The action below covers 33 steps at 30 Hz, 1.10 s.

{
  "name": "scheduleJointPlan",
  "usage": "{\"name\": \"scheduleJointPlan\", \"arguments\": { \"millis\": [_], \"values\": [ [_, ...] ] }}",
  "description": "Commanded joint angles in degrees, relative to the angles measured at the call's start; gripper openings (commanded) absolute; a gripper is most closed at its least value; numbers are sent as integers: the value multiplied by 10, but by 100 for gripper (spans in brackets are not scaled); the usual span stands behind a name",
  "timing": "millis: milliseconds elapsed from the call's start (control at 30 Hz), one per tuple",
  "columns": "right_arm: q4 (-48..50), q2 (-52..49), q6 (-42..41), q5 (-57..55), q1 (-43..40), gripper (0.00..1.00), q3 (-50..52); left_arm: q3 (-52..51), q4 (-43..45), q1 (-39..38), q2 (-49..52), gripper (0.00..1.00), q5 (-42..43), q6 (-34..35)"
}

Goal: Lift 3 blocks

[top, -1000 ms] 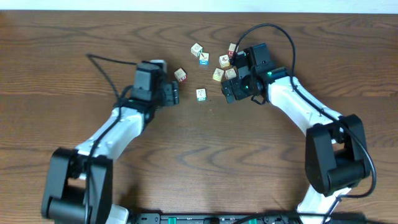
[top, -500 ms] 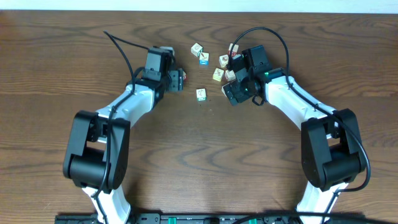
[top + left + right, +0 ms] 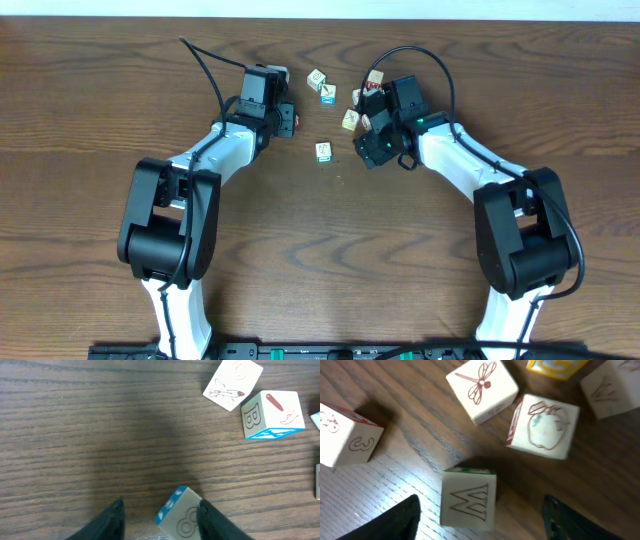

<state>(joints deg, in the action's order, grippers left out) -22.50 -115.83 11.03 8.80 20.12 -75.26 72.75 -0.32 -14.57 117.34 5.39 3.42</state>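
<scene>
Dark brown wood grain runs across the surface [image 3: 90,200], and a scatter of small pale picture cubes [image 3: 350,120] lies near its far edge, between the two arms.

The left hand [image 3: 160,509] is low over a cube with a blue edge and a looped print [image 3: 181,521]. Its fingers stand apart on either side of this cube. The finger on the camera's right is just at the cube, while bare surface shows between the cube and the other finger, so no clamp is visible. Farther off lie a rocket-print cube [image 3: 232,382] and, just beside it, a B cube with a blue underside [image 3: 272,415].

The right hand [image 3: 481,505] has its fingers spread wide. A green-edged cube printed with a W [image 3: 468,497] stands on the surface between them, touching neither. Beyond it a dragonfly cube [image 3: 482,387] and a red-edged apple cube [image 3: 545,425] sit side by side. A cube marked 3 [image 3: 347,437] lies off to the camera's left.
</scene>
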Motion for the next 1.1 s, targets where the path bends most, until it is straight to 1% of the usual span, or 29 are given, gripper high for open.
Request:
{"name": "scheduleJointPlan", "arguments": {
  "millis": [0, 33, 167, 200, 267, 400, 533, 600, 667, 867, 933, 967, 1033, 1067],
  "values": [
    [2, -23, 4, 7, 13, 73, -10, 7, -5, 1, 22, 41, -5, -9],
    [3, -27, 4, 7, 13, 73, -10, 7, -5, 1, 22, 42, -5, -9],
    [7, -31, 4, 7, 14, 75, -10, 7, -2, 1, 23, 50, -5, -15],
    [7, -31, 4, 7, 14, 76, -10, 7, -3, 1, 23, 53, 0, -15],
    [10, -31, 4, 7, 14, 77, -10, 7, -7, -2, 21, 59, 41, -31],
    [11, -31, 6, 7, 13, 78, -10, 7, -13, -13, 18, 64, 45, -44],
    [10, -31, 10, 7, 13, 76, -10, 7, -25, -31, 14, 66, 45, -93],
    [11, -31, 11, 7, 13, 71, -10, 7, -31, -37, 14, 66, 42, -110],
    [10, -31, 11, 7, 13, 66, -10, 7, -35, -38, 14, 66, 34, -111],
    [6, -31, 15, 5, 13, 64, -10, 12, -38, -18, 2, 67, 21, -108],
    [4, -31, 15, 5, 13, 58, -10, 17, -38, -3, -4, 67, 21, -93],
    [4, -31, 15, 5, 13, 50, -10, 20, -40, 17, -11, 63, 22, -74],
    [5, -31, 15, 5, 13, 38, -10, 20, -45, 35, -16, 52, 39, -72],
    [5, -31, 15, 5, 13, 29, -10, 20, -52, 47, -17, 50, 56, -72]
  ]
}}
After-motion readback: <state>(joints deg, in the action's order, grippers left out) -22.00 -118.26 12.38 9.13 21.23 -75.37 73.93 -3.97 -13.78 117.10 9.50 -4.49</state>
